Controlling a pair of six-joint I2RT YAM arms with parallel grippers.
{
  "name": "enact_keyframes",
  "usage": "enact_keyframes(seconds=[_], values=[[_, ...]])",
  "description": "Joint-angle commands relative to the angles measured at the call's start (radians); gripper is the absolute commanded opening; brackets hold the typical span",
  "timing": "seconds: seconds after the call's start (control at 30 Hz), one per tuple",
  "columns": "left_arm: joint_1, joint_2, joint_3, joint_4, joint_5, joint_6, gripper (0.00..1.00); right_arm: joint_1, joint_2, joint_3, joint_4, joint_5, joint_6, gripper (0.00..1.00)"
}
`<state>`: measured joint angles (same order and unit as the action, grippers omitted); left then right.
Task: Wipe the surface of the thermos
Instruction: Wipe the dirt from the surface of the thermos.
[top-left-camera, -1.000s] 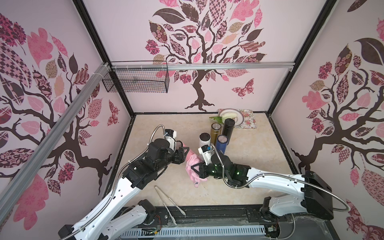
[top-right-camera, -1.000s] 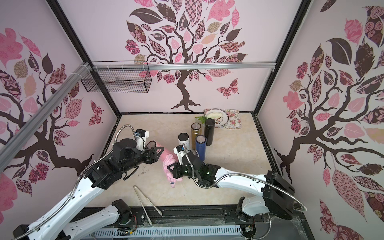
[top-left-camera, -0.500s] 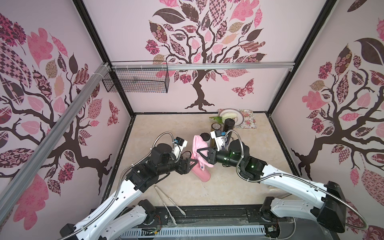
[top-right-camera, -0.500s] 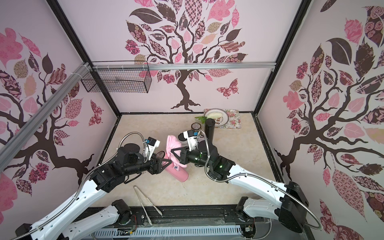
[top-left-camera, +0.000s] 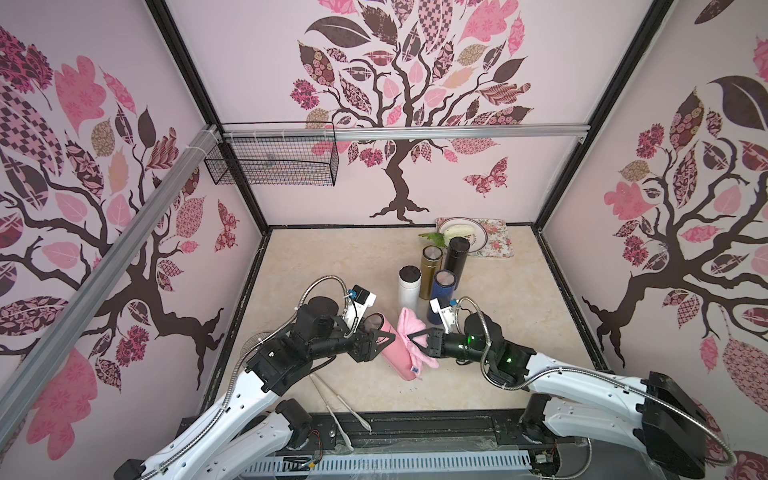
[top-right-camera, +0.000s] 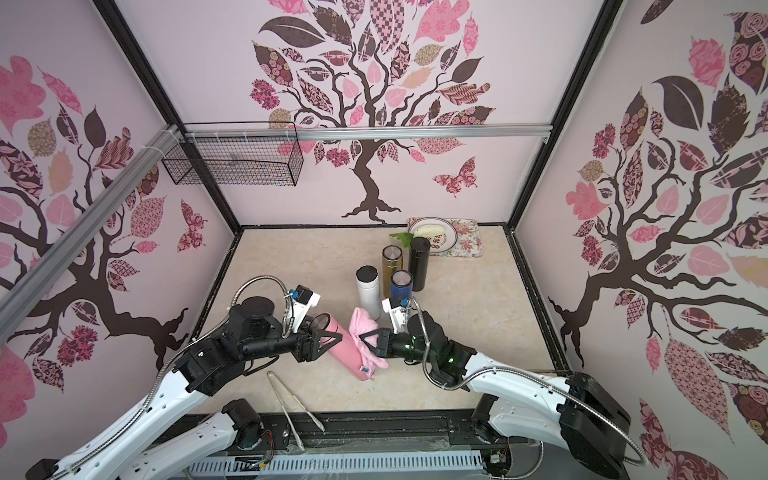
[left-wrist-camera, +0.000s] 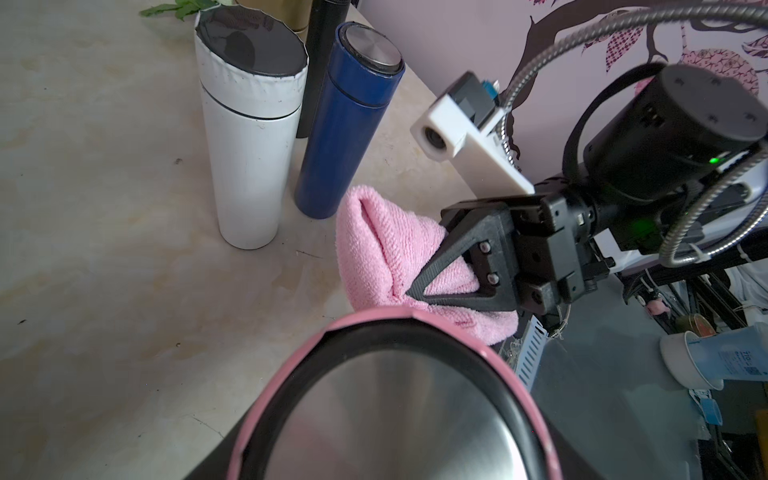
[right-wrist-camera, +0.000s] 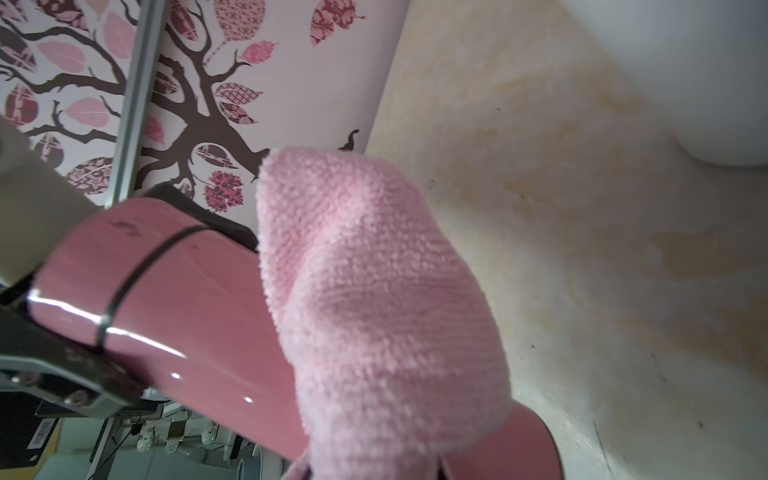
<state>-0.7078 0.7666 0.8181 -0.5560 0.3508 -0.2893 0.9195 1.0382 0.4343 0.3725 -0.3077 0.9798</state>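
Two arms work at the front centre of the bench (top-left-camera: 332, 266).

Left gripper (top-left-camera: 383, 338): the jaws are clamped on the pink thermos (top-left-camera: 397, 360) just below its lid, one on each side of the body. The thermos is tilted. Its lid end is raised toward the left arm, and its base is lower, toward the front edge. Whether the base touches the bench cannot be told. In the left wrist view the steel lid top (left-wrist-camera: 399, 407) fills the foreground.

Right gripper (top-left-camera: 412, 338): the jaws are closed narrow on a fold of the pink cloth (top-left-camera: 409, 328). The cloth lies against the side of the thermos that faces the right arm and drapes along the body toward the base.

Four upright flasks stand just behind: white flask (top-left-camera: 409, 291), blue flask (top-left-camera: 442, 293), gold flask (top-left-camera: 430, 270), black flask (top-left-camera: 455, 259). The blue flask is just beside the cloth.

Tongs (top-left-camera: 340, 405) lie near the front edge, apart from the thermos.
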Motion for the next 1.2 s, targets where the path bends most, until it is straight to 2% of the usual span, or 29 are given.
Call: enact_keyframes(seconds=[0.0,0.1,0.27,0.43,0.5,0.6,0.7,0.87,0.93,1.07,1.17], values=[[0.001,-0.027,-0.011,0.249,-0.011,-0.004,0.00,0.031,-0.065,-0.040,-0.080,0.001,0.049,0.00],[0.001,-0.003,-0.027,0.276,0.025,-0.018,0.00,0.031,-0.063,0.019,-0.071,0.010,-0.001,0.00],[-0.001,0.030,-0.077,0.365,0.133,-0.037,0.00,0.031,0.055,0.270,-0.054,-0.018,-0.153,0.00],[-0.003,0.043,-0.102,0.377,0.135,-0.030,0.00,0.029,0.152,0.446,-0.018,-0.062,-0.219,0.00],[-0.002,0.048,-0.102,0.378,0.095,-0.050,0.00,0.029,0.177,0.483,-0.046,-0.078,-0.224,0.00],[-0.002,0.042,-0.099,0.370,0.041,-0.071,0.00,0.029,0.179,0.431,-0.040,-0.093,-0.181,0.00],[-0.003,0.021,-0.099,0.368,-0.059,-0.114,0.00,0.031,0.149,0.318,-0.057,-0.028,-0.134,0.00],[-0.002,-0.031,-0.065,0.310,-0.295,-0.202,0.00,0.059,0.072,0.154,-0.107,0.103,-0.072,0.00],[-0.002,-0.045,-0.053,0.294,-0.340,-0.224,0.00,0.083,0.049,0.123,-0.125,0.137,-0.067,0.00],[-0.003,-0.028,0.021,0.197,-0.443,-0.314,0.00,0.148,0.047,0.142,-0.153,0.176,-0.125,0.00],[-0.003,0.020,0.093,0.099,-0.463,-0.406,0.00,0.175,0.098,0.218,-0.185,0.219,-0.199,0.00]])
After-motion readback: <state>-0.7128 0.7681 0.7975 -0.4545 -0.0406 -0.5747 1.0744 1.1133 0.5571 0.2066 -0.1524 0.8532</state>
